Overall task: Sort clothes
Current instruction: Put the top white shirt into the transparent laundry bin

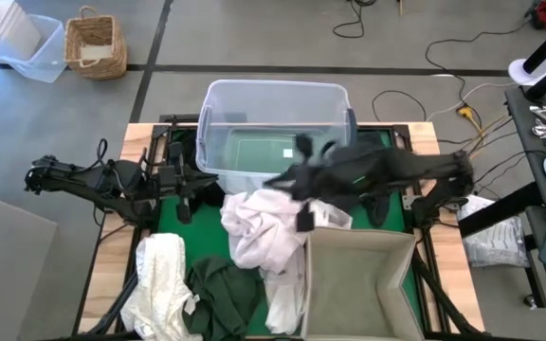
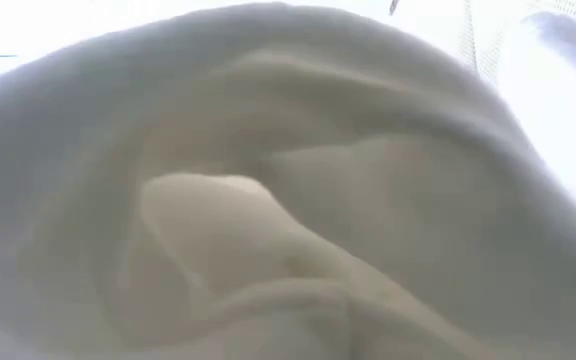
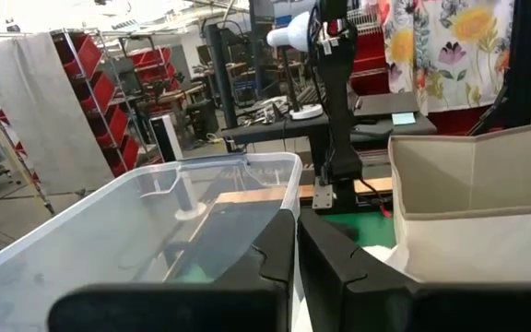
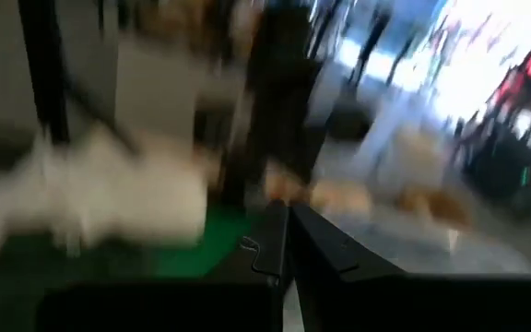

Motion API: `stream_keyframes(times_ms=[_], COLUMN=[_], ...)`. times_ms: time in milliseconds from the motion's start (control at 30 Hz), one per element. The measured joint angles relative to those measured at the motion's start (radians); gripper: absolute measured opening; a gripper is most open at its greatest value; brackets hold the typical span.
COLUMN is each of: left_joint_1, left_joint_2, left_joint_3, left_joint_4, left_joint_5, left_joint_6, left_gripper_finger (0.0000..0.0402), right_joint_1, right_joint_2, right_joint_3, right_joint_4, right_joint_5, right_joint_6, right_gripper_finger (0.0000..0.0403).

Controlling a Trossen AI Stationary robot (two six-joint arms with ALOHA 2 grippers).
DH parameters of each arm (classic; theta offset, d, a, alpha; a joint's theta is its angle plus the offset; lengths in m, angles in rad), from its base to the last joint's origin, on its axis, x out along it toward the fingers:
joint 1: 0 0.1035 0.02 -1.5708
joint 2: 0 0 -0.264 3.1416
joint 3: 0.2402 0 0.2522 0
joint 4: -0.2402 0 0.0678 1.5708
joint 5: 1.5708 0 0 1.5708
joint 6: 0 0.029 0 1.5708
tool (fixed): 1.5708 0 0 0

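Note:
Several garments lie on the green mat near the table's near edge: a white one (image 1: pixel 254 225) in the middle, a cream one (image 1: pixel 159 284) at the left, a dark green one (image 1: pixel 221 294) between them, and another white one (image 1: pixel 287 303) against the beige box. A cream cloth (image 2: pixel 288 200) fills the low view. My left gripper (image 1: pixel 190 194) (image 3: pixel 296 244) waits shut at the clear tub's left near corner. My right gripper (image 1: pixel 299 180) (image 4: pixel 284 242) is blurred by motion. It reaches from the right over the tub's near wall above the white garment, its fingers shut with nothing seen between them.
The clear plastic tub (image 1: pixel 273 87) (image 3: pixel 155 221) stands at the table's far middle. The beige square fabric box (image 1: pixel 358 284) (image 3: pixel 468 184) stands at the near right. A wicker basket (image 1: pixel 95 43) and clear bins (image 1: pixel 22 43) sit on the floor beyond the far left.

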Motion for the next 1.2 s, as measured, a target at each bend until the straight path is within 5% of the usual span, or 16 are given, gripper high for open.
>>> stream_keyframes(times_ms=[767, 1200], left_joint_1=[0.000, 0.000], left_joint_2=[-0.007, -0.005], left_joint_3=[0.000, 0.000], left_joint_4=[-0.004, -0.004], left_joint_5=[-0.001, -0.001], left_joint_6=[0.000, 0.000], left_gripper_finger=[0.0000, 0.0000], right_joint_1=[-0.007, -0.023], right_joint_2=[0.260, 0.331], right_joint_3=[-0.067, -0.067], right_joint_4=[-0.224, -0.231], right_joint_5=[-0.096, -0.086], right_joint_6=[0.077, 0.106], right_gripper_finger=[0.0019, 0.0088])
